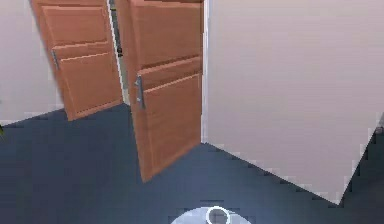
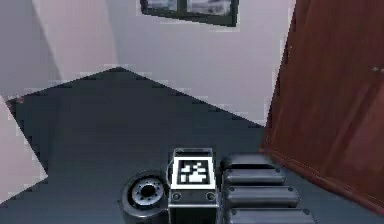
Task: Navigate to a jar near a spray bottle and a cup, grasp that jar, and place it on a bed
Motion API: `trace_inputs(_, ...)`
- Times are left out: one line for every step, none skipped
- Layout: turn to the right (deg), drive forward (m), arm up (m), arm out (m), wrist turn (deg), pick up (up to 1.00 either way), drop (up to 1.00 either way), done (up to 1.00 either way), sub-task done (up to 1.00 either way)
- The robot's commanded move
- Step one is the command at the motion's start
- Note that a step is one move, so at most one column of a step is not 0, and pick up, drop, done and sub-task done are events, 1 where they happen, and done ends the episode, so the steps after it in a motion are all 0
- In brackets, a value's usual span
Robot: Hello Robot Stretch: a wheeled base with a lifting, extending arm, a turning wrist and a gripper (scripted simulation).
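Standing ajar ahead is a wooden door [image 1: 165, 85]; the gripper [image 2: 147, 196] sits beside a white marker [image 2: 192, 170], jaws and load impossible to tell.

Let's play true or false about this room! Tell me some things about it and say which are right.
1. The brown panelled wooden door in the forward view stands swung open. True.
2. The floor is bright red. False: it is a dark blue-grey floor.
3. A dark-framed picture hangs high on the pale wall in the arm side view. True.
4. The tall panel at the arm side view's right is white. False: it is a dark reddish-brown wooden panel.
5. The door has a grey metal handle on its edge. True.
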Motion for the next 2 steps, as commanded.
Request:
trace_inputs(45.0,0.00,0.00,0.00,0.0,0.00,0.00,0.00,0.00)
trace_inputs(45.0,0.00,0.00,0.00,0.0,0.00,0.00,0.00,0.00)
